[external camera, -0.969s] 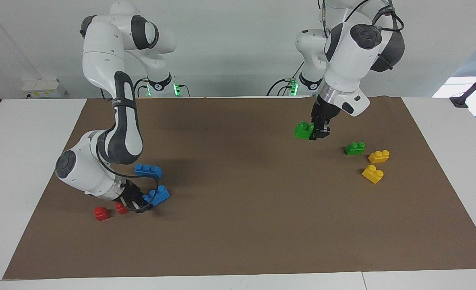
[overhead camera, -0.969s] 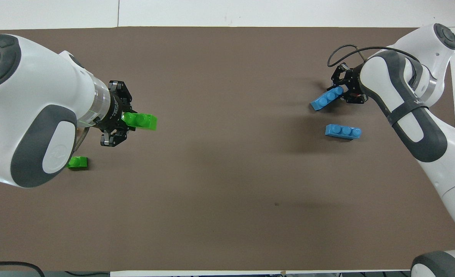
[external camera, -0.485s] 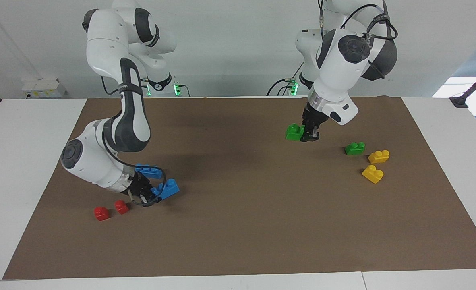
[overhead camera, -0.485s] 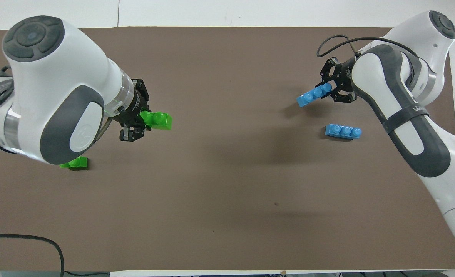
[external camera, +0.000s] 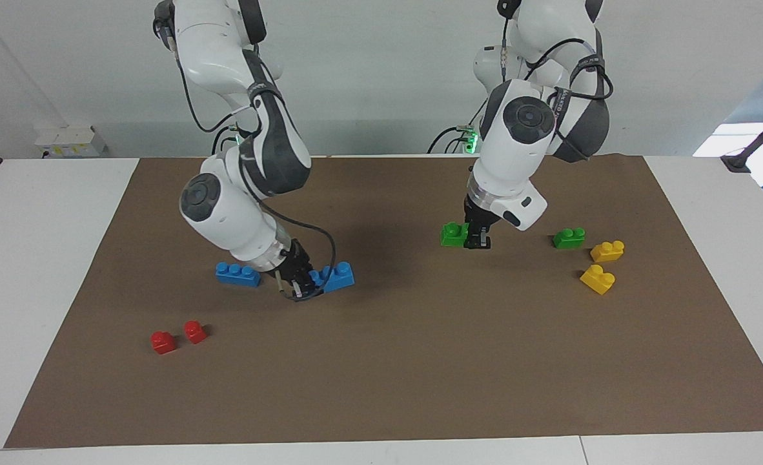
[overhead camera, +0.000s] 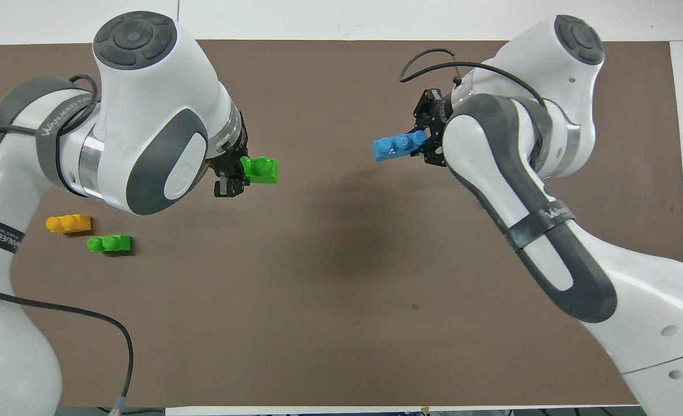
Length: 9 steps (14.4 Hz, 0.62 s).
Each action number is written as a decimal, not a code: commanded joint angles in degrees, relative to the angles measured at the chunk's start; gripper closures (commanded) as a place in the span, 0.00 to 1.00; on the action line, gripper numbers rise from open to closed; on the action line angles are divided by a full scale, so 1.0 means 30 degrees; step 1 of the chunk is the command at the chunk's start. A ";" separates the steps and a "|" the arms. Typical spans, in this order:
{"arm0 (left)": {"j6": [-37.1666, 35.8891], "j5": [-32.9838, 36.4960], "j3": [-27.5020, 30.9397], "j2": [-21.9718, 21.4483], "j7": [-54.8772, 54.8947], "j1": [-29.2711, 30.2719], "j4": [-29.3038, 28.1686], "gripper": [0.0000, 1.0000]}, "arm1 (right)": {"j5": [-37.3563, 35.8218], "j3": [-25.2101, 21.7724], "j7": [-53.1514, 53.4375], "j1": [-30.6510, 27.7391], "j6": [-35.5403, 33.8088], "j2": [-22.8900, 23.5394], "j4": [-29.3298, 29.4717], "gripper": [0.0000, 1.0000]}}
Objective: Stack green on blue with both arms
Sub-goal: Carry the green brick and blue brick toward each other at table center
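Left gripper (external camera: 478, 242): up in the air over the brown mat, toward the left arm's end of the bench; its fingers are closed tight on one end of the held green brick (external camera: 452, 234), which sticks out sideways toward the middle of the bench.
Held green brick in overhead view (overhead camera: 260, 170): studs up, clear of the mat, its free end pointing at the blue one.
Right gripper (external camera: 301, 284): over the mat toward the right arm's end of the bench; fingers pinched on one end of the held blue brick (external camera: 335, 276), the rest of it jutting toward the middle.
Held blue brick in overhead view (overhead camera: 398, 145): slightly tilted, three studs showing, well apart from the green brick.
Spare blue brick (external camera: 237, 273): flat on the mat, just beside the right gripper, toward the right arm's end.
Spare green brick (external camera: 568, 237): on the mat near the left arm's end, beside two yellow bricks (external camera: 606, 250).
Red bricks (external camera: 177, 337): two together, toward the bench corner at the right arm's end farthest from the robots.
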 commanded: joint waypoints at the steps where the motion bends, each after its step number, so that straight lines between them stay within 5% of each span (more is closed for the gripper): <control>1: -0.0356 0.0405 0.0295 0.0195 -0.0869 -0.0297 0.0642 1.00 | 0.0399 -0.0084 0.2184 0.1428 0.2995 -0.0825 -0.2531 1.00; 9: 0.2836 0.1371 0.0295 -0.0040 -0.3713 -0.1026 -0.0793 1.00 | 0.0718 0.0120 0.3244 0.2136 0.6787 -0.1003 -0.5467 1.00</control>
